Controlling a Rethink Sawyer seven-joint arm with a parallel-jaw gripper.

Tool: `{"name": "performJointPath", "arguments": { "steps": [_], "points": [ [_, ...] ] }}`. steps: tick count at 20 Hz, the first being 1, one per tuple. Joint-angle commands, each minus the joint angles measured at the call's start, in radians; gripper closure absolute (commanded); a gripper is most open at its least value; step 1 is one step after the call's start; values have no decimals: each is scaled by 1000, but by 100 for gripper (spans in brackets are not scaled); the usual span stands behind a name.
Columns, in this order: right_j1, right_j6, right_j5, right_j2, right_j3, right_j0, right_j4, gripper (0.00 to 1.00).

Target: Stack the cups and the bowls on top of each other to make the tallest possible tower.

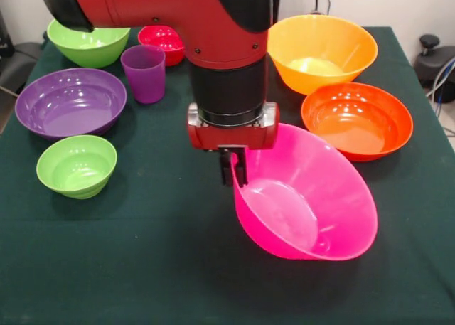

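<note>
Clamped on the near-left rim of the large pink bowl (313, 197), the gripper (233, 167) hangs straight down with its fingers together on the thin wall. That grip has the bowl tipped steeply, mouth facing up and to the right, its body to the right of the gripper at mid-table; whether its underside touches the cloth I cannot tell. It is glossy, translucent magenta and empty. Just beyond it to the right sits the orange-red bowl (357, 119), and the purple cup (144, 73) stands upright far left.
</note>
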Motion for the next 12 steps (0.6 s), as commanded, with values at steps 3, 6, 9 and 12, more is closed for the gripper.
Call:
{"name": "performJointPath", "arguments": {
  "steps": [3, 6, 9, 12],
  "points": [
    [17, -235, 65, 21, -51, 27, -53, 100],
    [19, -263, 78, 26, -59, 14, -49, 100],
    [14, -304, 99, 35, -60, -8, -44, 100],
    [5, -344, 127, 45, -68, -26, -39, 100]
  ]
}}
